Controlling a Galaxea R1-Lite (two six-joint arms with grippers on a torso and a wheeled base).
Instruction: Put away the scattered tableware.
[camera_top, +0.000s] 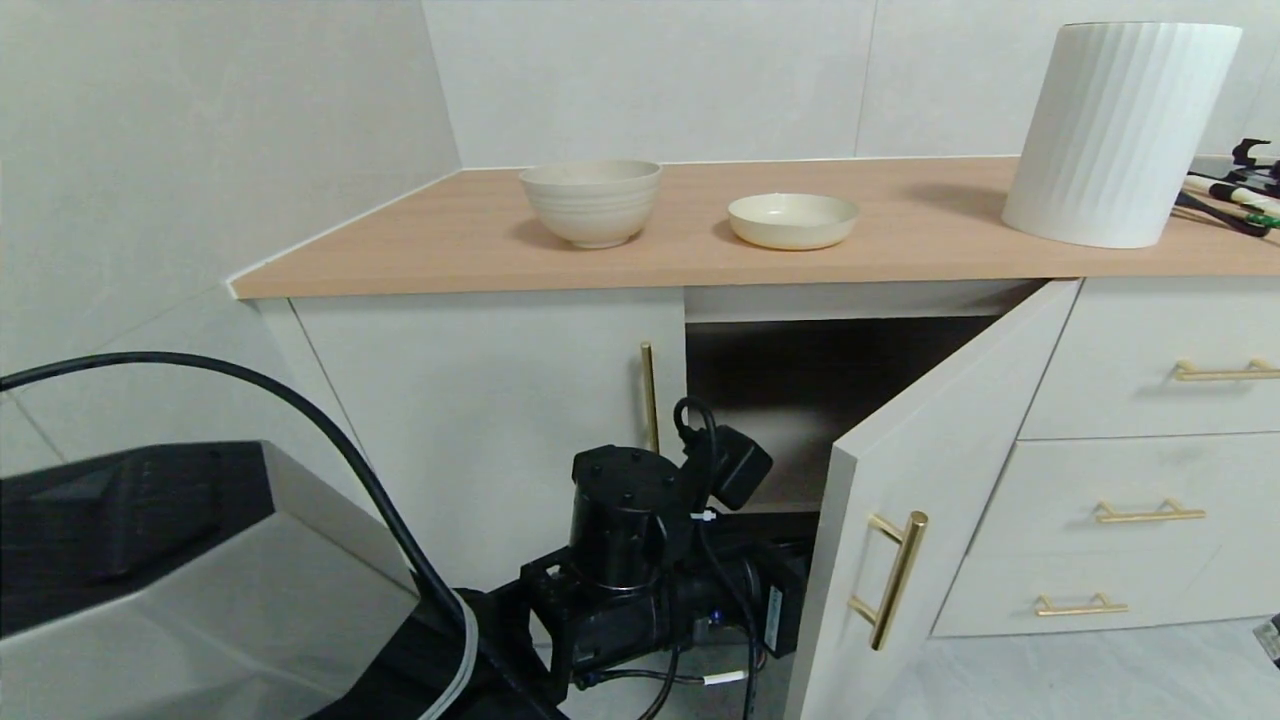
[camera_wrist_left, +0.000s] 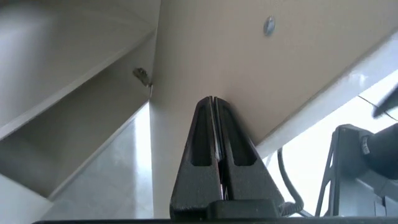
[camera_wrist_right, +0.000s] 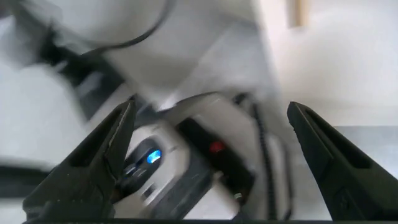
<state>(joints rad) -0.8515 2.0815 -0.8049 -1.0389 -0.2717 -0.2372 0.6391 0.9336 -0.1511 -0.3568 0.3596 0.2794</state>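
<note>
A cream ribbed bowl (camera_top: 590, 200) and a shallow cream dish (camera_top: 793, 220) stand side by side on the wooden countertop (camera_top: 450, 250). Below them the cabinet's right door (camera_top: 920, 500) stands swung open, showing a dark, bare shelf space (camera_top: 800, 400). My left arm (camera_top: 650, 550) is low in front of that opening. In the left wrist view my left gripper (camera_wrist_left: 212, 99) is shut with nothing in it, its tips at the inner face of the door (camera_wrist_left: 298, 68) near a hinge (camera_wrist_left: 142, 76). My right gripper (camera_wrist_right: 211, 107) is open and holds nothing.
A tall white ribbed cylinder (camera_top: 1120, 130) stands at the counter's right, with several utensils (camera_top: 1240, 195) beyond it. The left cabinet door (camera_top: 480, 420) is closed, with a gold handle (camera_top: 648, 395). Drawers (camera_top: 1150, 450) fill the right side. Walls close off the left and back.
</note>
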